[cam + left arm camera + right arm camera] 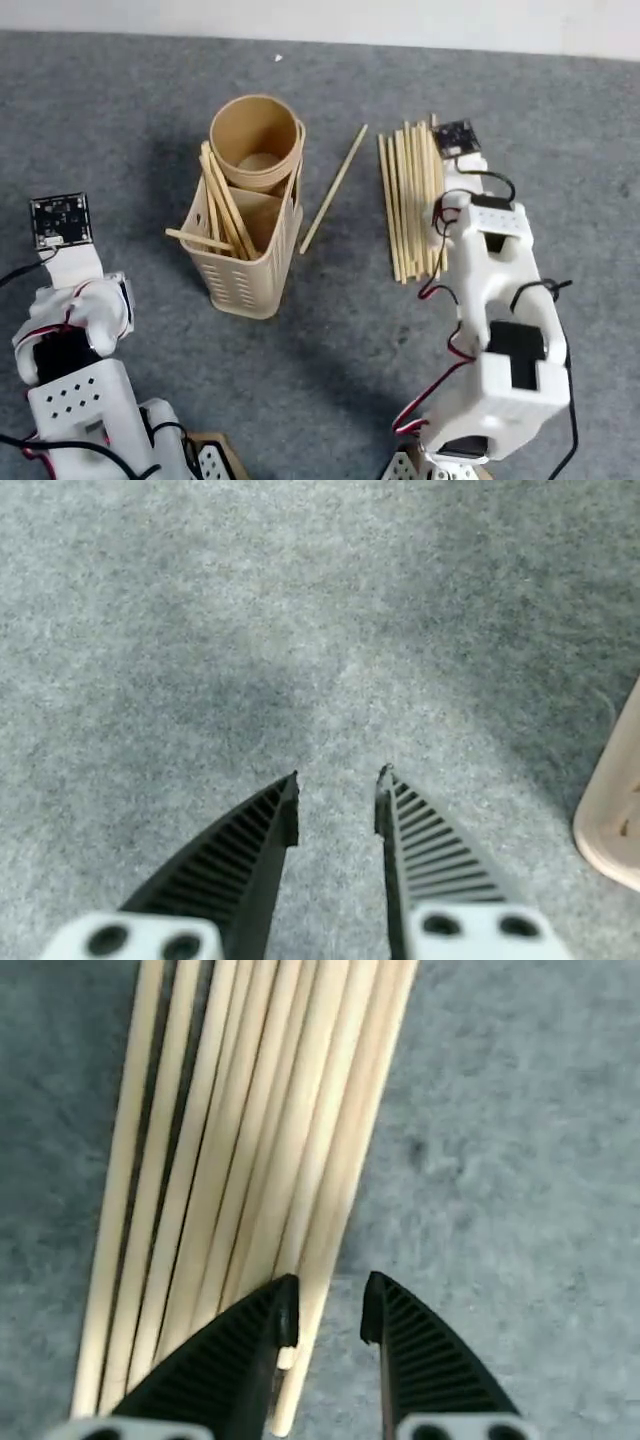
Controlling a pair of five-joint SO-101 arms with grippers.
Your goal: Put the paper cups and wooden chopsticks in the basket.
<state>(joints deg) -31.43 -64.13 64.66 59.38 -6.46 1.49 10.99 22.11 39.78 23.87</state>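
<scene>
While the right tool hangs slightly spread at the edge of the chopsticks lying near the basket, closing risks pinching several and scattering the rest; left tool spread too.

no readable text, labels, numbers

Basket: standing on the grey carpet.
Paper cups: sitting nested inside the basket, rising above its rim.
Basket chopsticks: leaning beside the cups, one sticking out sideways.
Loose chopstick: lying just beside the basket.
Chopstick bundle: lying side by side on the carpet.
Right arm: hanging over the bundle's edge.
Left arm: sitting apart from the basket.
</scene>
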